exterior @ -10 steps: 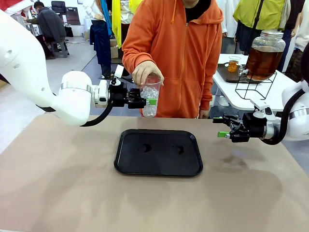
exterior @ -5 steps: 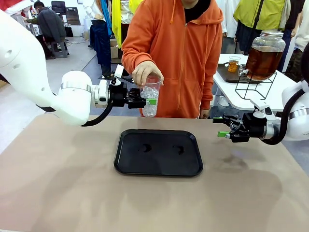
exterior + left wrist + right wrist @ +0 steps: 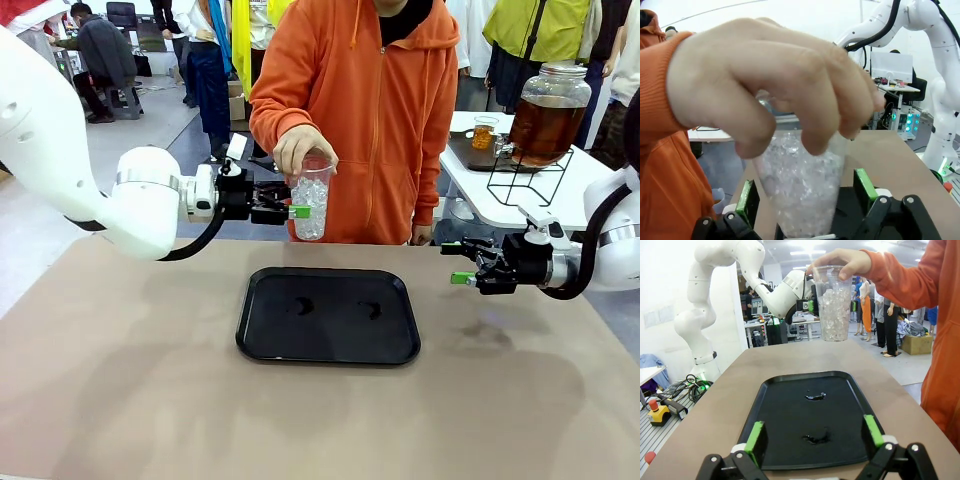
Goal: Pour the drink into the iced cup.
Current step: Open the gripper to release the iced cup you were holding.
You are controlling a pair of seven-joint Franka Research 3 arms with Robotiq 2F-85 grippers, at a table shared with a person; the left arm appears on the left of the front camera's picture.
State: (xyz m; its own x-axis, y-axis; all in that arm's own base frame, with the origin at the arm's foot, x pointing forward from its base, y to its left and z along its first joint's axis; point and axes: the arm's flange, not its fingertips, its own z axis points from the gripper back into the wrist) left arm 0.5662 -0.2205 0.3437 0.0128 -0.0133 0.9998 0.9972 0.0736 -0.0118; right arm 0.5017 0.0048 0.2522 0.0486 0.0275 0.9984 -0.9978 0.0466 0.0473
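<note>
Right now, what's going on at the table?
A person's hand holds a clear cup of ice by its rim above the far edge of the table. The left pincer is open, its pads on either side of the cup, backing away after releasing it. The right pincer hovers open to the right of the black tray.

Robotics lab: robot arm (image 3: 715,300), workbenches (image 3: 790,325), cables (image 3: 682,385).

I see a black rectangular plastic tray (image 3: 328,315) lying flat mid-table, two small wet smears on it. Beyond its far right corner, a black wire stand (image 3: 523,180) sits on a white side table (image 3: 480,205).
</note>
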